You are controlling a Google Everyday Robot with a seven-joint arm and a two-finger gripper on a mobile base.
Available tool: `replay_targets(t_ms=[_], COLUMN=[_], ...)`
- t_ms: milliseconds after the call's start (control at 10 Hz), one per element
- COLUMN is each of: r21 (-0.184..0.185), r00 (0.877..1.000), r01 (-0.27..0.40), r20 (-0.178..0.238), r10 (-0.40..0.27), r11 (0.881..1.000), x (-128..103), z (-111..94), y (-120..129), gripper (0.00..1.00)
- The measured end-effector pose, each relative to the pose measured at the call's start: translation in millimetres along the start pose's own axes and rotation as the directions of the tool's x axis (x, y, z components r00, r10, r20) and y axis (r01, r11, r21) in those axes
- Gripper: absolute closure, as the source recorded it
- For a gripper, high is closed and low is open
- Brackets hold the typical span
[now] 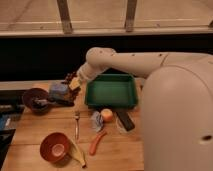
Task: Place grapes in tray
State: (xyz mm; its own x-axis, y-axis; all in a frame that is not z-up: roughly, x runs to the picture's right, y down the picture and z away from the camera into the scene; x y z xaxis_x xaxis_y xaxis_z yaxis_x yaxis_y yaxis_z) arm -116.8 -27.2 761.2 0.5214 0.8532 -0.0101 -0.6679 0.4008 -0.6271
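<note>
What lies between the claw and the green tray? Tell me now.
Nothing, by the camera view: the claw, shut on the grapes, hangs just off the left rim of the tray, with only a sliver of bare table between.

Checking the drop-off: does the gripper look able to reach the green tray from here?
Probably yes: the gripper, jaws shut on the grapes, hangs just beside the green tray, with nothing standing between them.
</note>
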Motion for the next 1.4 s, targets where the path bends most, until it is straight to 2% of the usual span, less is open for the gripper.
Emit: replay_targets(t_ms=[200, 400, 900, 1000, 1200, 1300, 1400], r21=[0.064, 0.1, 0.095, 0.103, 0.167, 0.206, 0.246], r00=[0.996, 0.991, 0.991, 0.991, 0.99, 0.988, 0.986], r01=[-0.082, -0.129, -0.127, -0.129, -0.141, -0.151, -0.167], r20=[0.036, 0.061, 0.057, 0.05, 0.047, 0.05, 0.062], r10=[0.08, 0.123, 0.122, 0.125, 0.135, 0.144, 0.157], r11=[0.995, 0.987, 0.987, 0.986, 0.976, 0.967, 0.955], x=[26.6, 43.5, 43.2, 45.1, 41.9, 38.5, 31.1], z=[-31.0, -48.4, -45.5, -43.1, -40.7, -42.2, -44.6], y=[-21.2, -33.6, -30.9, -32.9, -46.3, -62.5, -88.6], gripper=[1.0, 1.0, 1.0, 1.0, 1.0, 1.0, 1.0])
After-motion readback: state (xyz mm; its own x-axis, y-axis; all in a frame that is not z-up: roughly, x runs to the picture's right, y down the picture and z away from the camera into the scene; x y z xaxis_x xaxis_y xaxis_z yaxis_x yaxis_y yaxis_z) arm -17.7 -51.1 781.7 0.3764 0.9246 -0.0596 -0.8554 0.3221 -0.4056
